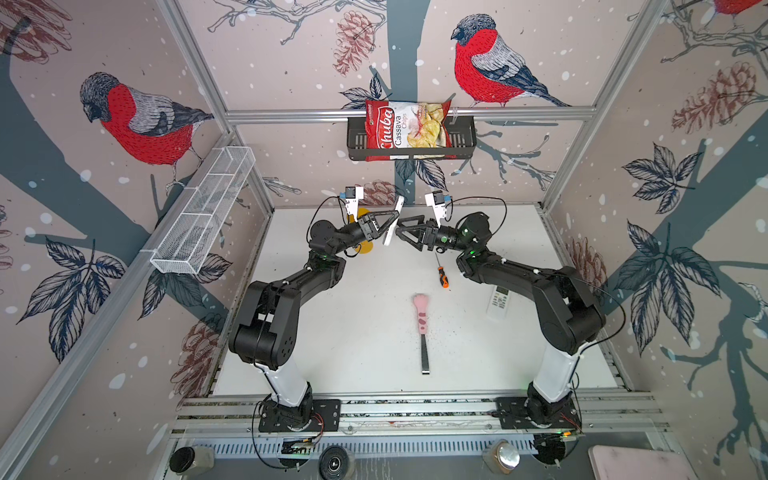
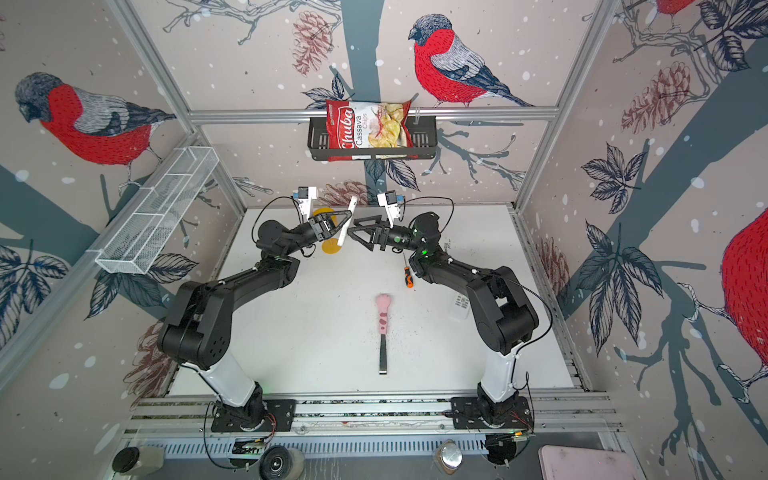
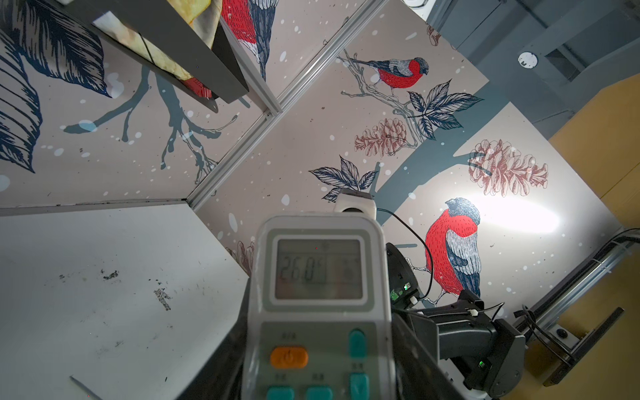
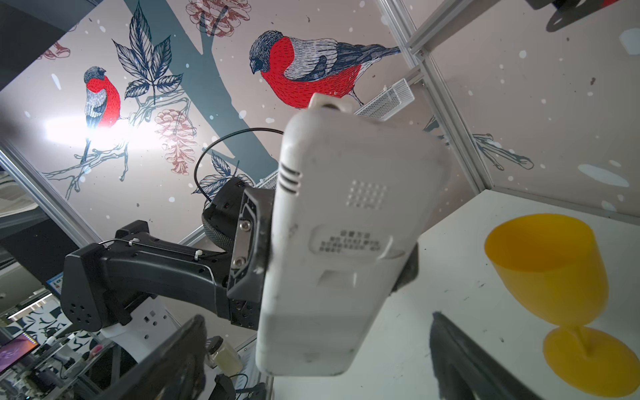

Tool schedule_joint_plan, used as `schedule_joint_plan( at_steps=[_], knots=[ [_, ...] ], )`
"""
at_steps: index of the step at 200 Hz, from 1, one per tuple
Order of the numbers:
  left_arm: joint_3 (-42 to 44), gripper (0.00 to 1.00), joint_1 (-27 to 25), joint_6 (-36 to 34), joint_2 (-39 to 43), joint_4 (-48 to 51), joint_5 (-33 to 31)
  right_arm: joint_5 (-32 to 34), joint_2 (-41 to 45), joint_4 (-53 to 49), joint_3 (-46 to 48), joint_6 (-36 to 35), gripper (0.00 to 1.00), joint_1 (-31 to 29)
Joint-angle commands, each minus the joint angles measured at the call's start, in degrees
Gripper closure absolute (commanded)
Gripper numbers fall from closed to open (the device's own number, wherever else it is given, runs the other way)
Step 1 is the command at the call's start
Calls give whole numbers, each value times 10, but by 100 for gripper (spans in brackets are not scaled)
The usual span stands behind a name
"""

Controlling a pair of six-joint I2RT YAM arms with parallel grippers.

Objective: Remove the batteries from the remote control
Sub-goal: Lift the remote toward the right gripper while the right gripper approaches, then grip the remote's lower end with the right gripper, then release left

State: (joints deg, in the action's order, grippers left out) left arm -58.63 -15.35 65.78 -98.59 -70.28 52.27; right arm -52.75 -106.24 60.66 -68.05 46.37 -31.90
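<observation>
Concealed, cropped and illegible items, referenced to the remote control (image 3: 318, 277)
Batteries: not discernible in any view. Remote control: lower end cut off by the left wrist picture's edge; back label (image 4: 349, 242) too small to read. Left end effector (image 1: 390, 226): largely covered by the remote control in its wrist view. Right end effector (image 1: 398, 231): fingers (image 4: 457, 360) blurred and cropped. Yellow goblet (image 1: 362, 214): partly hidden behind the left end effector in the top views. Second remote (image 1: 498, 301), well apart from the remote control: partly under the right arm.
</observation>
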Motion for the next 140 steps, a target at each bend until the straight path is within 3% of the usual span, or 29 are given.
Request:
schedule_joint_plan(
  at_steps=[1,28,98,140],
  knots=[
    [-9,66,0,8,-3,-36,-2,-10,-7,16,-9,-1,0,-2],
    [-14,66,-4,5,-6,-31,-2,-11,-16,20,-19,4,0,-5],
    [-19,67,-10,23,-21,-54,-5,-11,-31,30,-36,21,11,-8],
    [-21,68,-13,23,-21,-52,-6,-13,-37,47,-38,36,27,-8]
  ],
)
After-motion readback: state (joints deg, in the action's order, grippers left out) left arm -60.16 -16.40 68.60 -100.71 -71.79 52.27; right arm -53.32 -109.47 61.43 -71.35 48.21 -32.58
